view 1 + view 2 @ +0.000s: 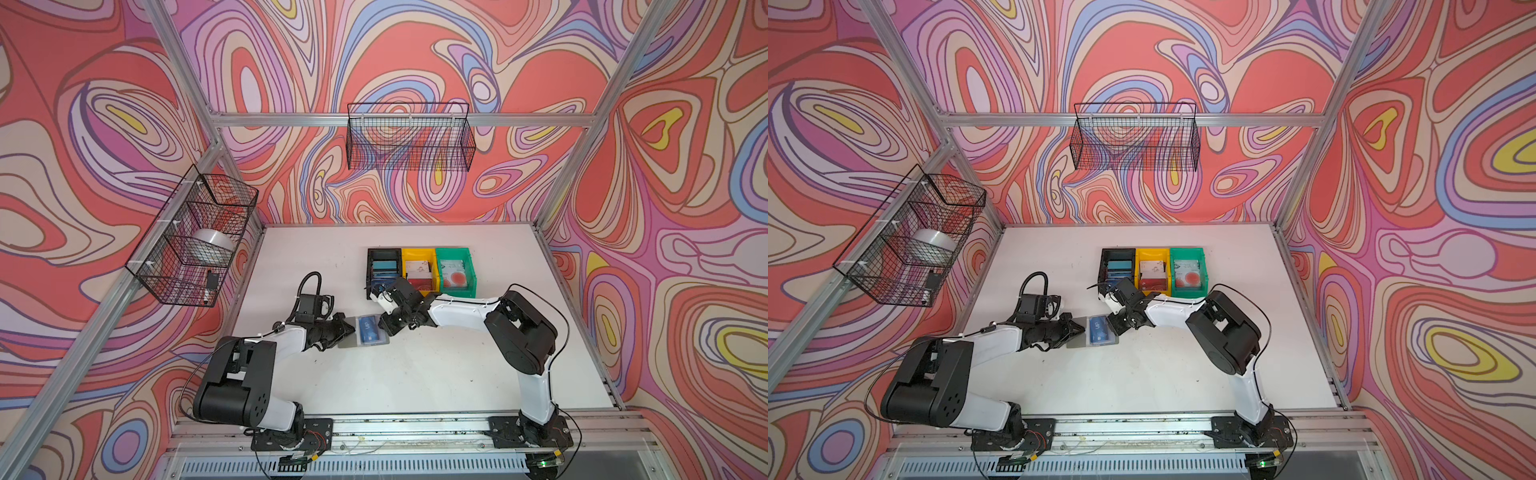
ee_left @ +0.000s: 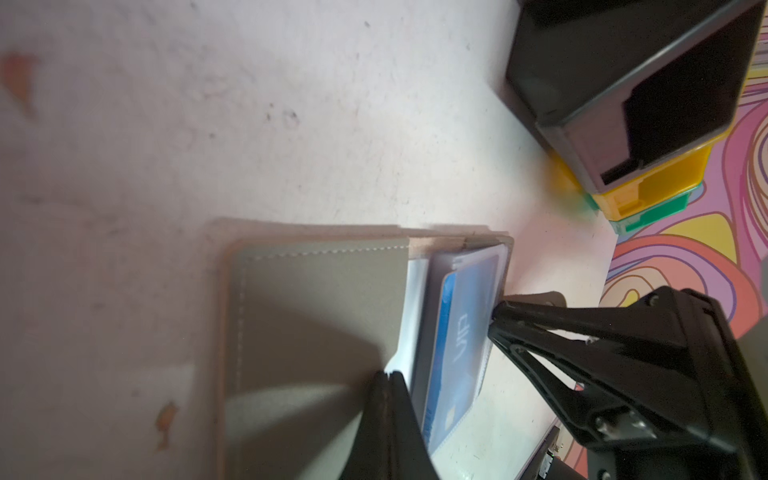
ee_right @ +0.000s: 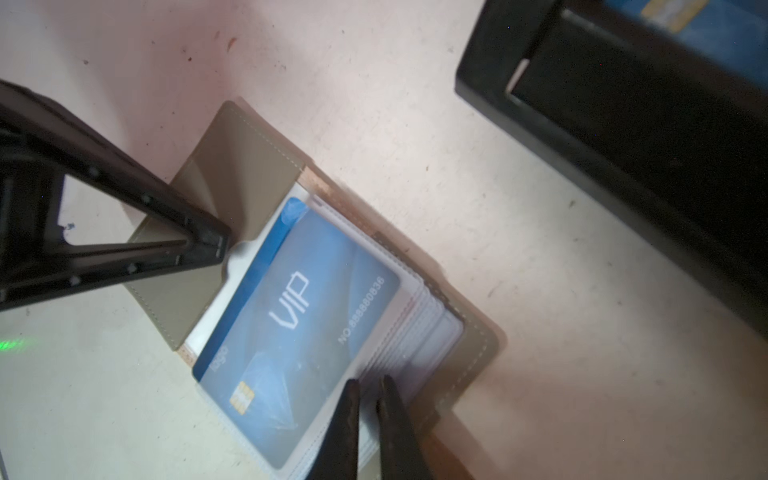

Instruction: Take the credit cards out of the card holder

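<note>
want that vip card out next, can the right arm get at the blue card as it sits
Probably yes. The right pincer sits at the pockets of the card holder, and only a translucent sleeve covers the blue card; its seemingly bare edge lies by the left pincer.

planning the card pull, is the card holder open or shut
Open: the card holder lies spread flat on the table, its clear pockets and a blue card facing up.

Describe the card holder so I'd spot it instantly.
On the white table, look on the robot's side of the three bins. The card holder lies open there: a flat grey booklet showing a blue VIP card, unlike the boxy bins.
</note>
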